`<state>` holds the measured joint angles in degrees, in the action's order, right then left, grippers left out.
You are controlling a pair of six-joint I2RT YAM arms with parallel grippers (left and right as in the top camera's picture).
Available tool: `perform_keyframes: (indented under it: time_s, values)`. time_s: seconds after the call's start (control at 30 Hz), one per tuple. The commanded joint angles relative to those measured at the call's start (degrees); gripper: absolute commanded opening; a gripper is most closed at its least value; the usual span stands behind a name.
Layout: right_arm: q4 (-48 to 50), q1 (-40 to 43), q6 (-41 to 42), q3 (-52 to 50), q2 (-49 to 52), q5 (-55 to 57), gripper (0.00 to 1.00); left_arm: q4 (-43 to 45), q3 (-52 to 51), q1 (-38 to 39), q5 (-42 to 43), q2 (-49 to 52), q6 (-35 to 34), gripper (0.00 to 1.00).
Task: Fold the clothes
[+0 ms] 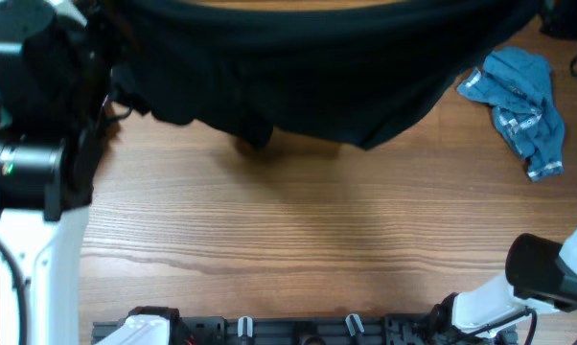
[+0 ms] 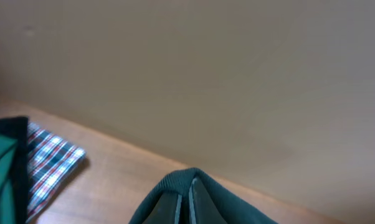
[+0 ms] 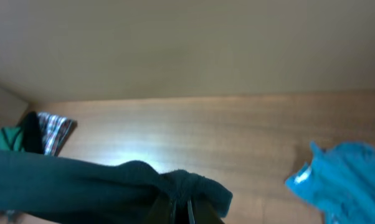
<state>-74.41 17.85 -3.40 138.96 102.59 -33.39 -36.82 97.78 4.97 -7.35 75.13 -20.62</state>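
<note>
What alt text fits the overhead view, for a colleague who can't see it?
A large dark shirt spreads across the top of the frame above a wooden table, its lower edge sagging. A crumpled blue garment lies on the table at right; the left arm fills the left edge, the right arm the bottom-right corner.

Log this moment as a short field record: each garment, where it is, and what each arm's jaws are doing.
black shirt: held up, stretched between the two grippers over the far side of the table
left gripper: jaws shut on the shirt's edge
right gripper: jaws shut on a bunched part of the shirt
blue garment: crumpled on the table, robot's right, untouched
plaid cloth: lying on the table, far left
fold: not yet made
</note>
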Motion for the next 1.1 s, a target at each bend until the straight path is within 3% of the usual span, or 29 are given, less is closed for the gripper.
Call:
perform_keyframes:
  time_s: [0.0,0.13,0.4,0.6,0.77,0.87,1.07]
  values:
    - [5.0,0.0,-0.9,1.3,1.9,0.3,0.04,6.9,0.9,-0.3,-0.1,2.8,0.3,0.04]
    - [11.0,-1.0,-1.1,1.3,5.0,0.5,0.05,14.2,0.9,-0.3,-0.2,6.7,0.3,0.04]
    - [26.2,-4.6,-1.6,1.3,15.2,0.5,0.04,37.5,0.9,-0.3,-0.2,19.9,0.9,0.04]
    - [34.4,-4.9,-3.2,1.3,17.4,1.0,0.04,37.6,0.9,-0.6,-0.2,24.0,0.9,0.04]
    - [39.4,-4.9,-2.6,1.3,17.9,0.3,0.04,43.9,0.9,-1.7,1.3,25.9,0.9,0.04]
    - [34.0,-4.9,-4.0,1.2,18.0,0.3,0.04,36.7,0.9,-1.7,5.9,25.9,0.7,0.04]
    - [11.3,-4.9,-3.5,1.2,18.0,0.3,0.04,7.3,0.9,-1.2,12.1,25.9,0.7,0.04]
